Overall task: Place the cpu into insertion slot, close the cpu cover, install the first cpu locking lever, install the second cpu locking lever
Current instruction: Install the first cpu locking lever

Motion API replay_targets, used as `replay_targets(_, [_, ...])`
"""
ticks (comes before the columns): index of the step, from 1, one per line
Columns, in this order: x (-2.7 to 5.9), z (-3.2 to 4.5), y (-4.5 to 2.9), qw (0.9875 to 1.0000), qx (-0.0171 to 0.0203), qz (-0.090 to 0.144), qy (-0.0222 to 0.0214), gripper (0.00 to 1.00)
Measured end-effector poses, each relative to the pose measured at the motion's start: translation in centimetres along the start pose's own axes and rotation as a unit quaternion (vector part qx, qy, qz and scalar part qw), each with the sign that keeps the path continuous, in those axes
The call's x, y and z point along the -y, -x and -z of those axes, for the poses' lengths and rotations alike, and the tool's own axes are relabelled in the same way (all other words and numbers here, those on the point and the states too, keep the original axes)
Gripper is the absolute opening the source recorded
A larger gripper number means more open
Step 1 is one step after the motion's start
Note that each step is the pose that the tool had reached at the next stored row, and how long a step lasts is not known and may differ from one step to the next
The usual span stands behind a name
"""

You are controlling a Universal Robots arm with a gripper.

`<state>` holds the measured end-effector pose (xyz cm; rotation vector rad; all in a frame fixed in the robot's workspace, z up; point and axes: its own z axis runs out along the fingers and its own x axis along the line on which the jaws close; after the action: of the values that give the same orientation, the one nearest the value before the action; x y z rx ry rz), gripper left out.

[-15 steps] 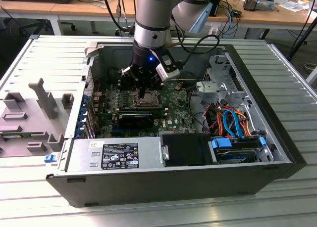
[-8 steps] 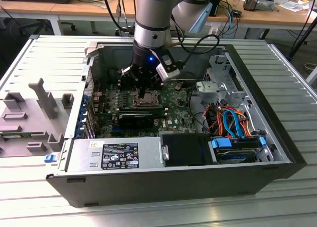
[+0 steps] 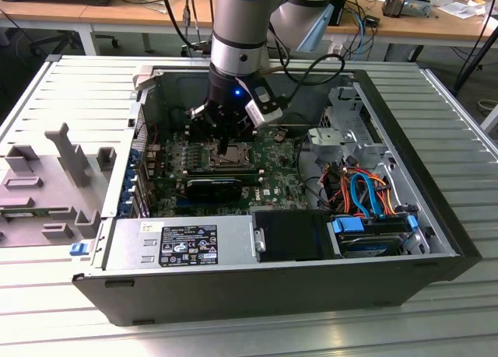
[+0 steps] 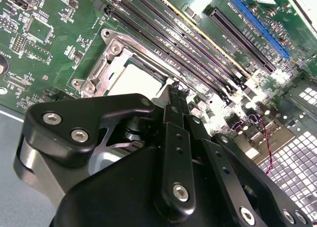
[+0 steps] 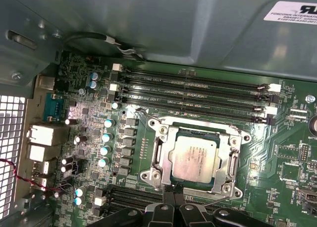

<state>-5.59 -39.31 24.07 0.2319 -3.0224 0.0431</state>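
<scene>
Exterior view
Room: wooden desks [image 3: 117,15] with cables run along 12 o'clock.
Surface: a ribbed grey metal table [image 3: 78,85] bears everything.
Case [image 3: 233,295]: lies on its side with its open face up, mid-table.
Fixtures [image 3: 70,159]: grey blocks rest on the table at 9 o'clock of the case.
Power supply [image 3: 179,244]: sits inside the case at 7 o'clock.
Drive caddy [image 3: 372,234]: blue, at 4 o'clock, with orange and blue cables just behind it.
Board [image 3: 272,178]: green, on the case floor.
Gripper [image 3: 224,148]: points straight down, low over the board's middle.

First wrist view
Cpu [image 5: 193,158]: silver top up, seated flat in the slot [image 5: 157,155].
Cover [image 5: 230,161]: down, framing the cpu on all sides.
Lever [image 5: 141,113]: a thin wire end pokes out past the slot corner nearest the memory slots [image 5: 198,88].
Jaws: pressed close together with nothing between them, the tips at the slot edge beside the lower memory slots.

Second wrist view
Gripper: its black body fills the foreground, and the closed fingertips [image 4: 176,91] stand over the cover's edge.
Cpu: pale, lying under the cover, partly hidden by the fingers.
Memory slots: long and dark, just beyond the slot, with a blue slot [image 4: 257,24] farther out.
</scene>
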Motion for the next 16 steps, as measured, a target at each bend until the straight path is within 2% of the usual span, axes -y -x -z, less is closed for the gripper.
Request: replay_targets(16, [0.0,0.0,0.0,1.0,0.0001,0.005,-0.0006,0.11])
